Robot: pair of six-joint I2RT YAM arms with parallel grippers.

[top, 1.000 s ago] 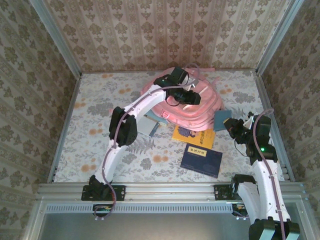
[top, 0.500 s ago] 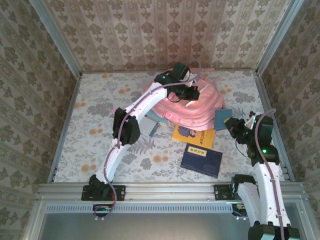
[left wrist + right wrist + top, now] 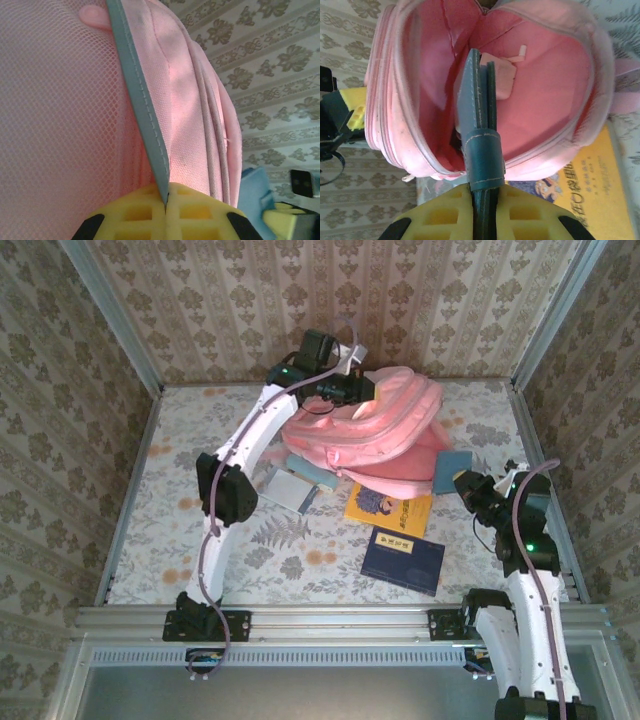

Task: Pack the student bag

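Nearest the arm bases, a navy book (image 3: 403,560) is lying flat on the floral table (image 3: 180,470). A yellow book (image 3: 388,510) is lying just beyond it, its far edge tucked under the student bag (image 3: 375,430).

To the right of these, the right gripper (image 3: 462,485) is gripping a teal notebook (image 3: 452,468) by one end. In the right wrist view the yellow pads of that gripper (image 3: 485,210) are closing narrowly on the notebook (image 3: 477,115), which is standing on edge with what looks like a strap band wrapped around it. The notebook is pointing at the bag's open mouth (image 3: 545,90), whose pink lining is showing, and the yellow book (image 3: 590,185) is lying below the opening.

On the left side, a pale blue book (image 3: 288,490) is lying beside the bag's near left edge.

The student bag is sitting toward the far middle of the table, tilted, with its open main compartment facing the right arm.

Farthest back, the left gripper (image 3: 358,390) is reaching over the bag's far upper edge. In the left wrist view that gripper (image 3: 166,200) is pinching fully closed on a thin grey trim strip (image 3: 145,115) that is running along the bag's pink mesh panel (image 3: 60,125).
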